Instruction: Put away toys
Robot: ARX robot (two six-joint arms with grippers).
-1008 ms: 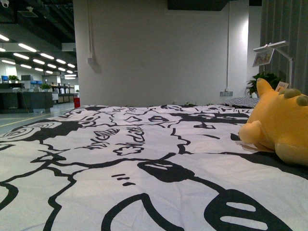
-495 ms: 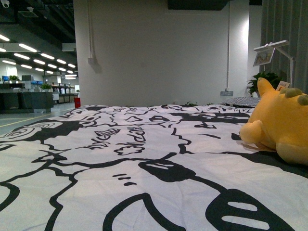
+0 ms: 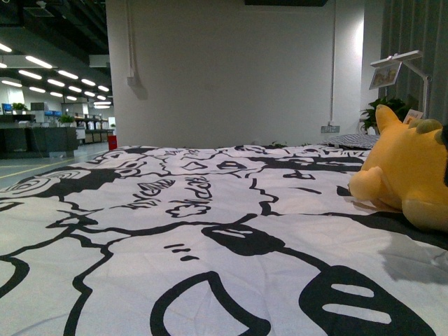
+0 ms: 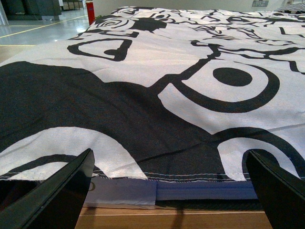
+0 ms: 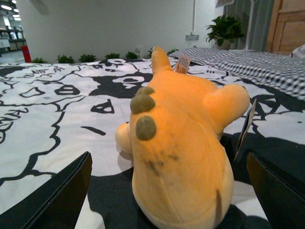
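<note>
A yellow-orange plush toy point(image 3: 409, 175) with pointed ears and olive-brown bumps lies on the black-and-white patterned bed cover point(image 3: 210, 231) at the right. In the right wrist view the toy point(image 5: 181, 143) fills the middle. My right gripper point(image 5: 168, 155) is open, with one finger on either side of the toy's back and not touching it. My left gripper point(image 4: 169, 152) is open and empty, low at the cover's near edge point(image 4: 190, 179), above a wooden bed frame point(image 4: 167, 217). Neither gripper shows clearly in the front view.
A checked blanket point(image 5: 257, 64) lies beyond the toy. A white lamp point(image 3: 402, 63) and a potted plant point(image 3: 378, 112) stand at the back right, before a white wall point(image 3: 224, 70). A wooden door point(image 5: 288, 24) is at the right. The office floor point(image 3: 42, 164) lies to the left.
The front view has shifted slightly, so the scene sits a little differently in frame. A dark shadow now falls on the cover below the toy at the right edge.
</note>
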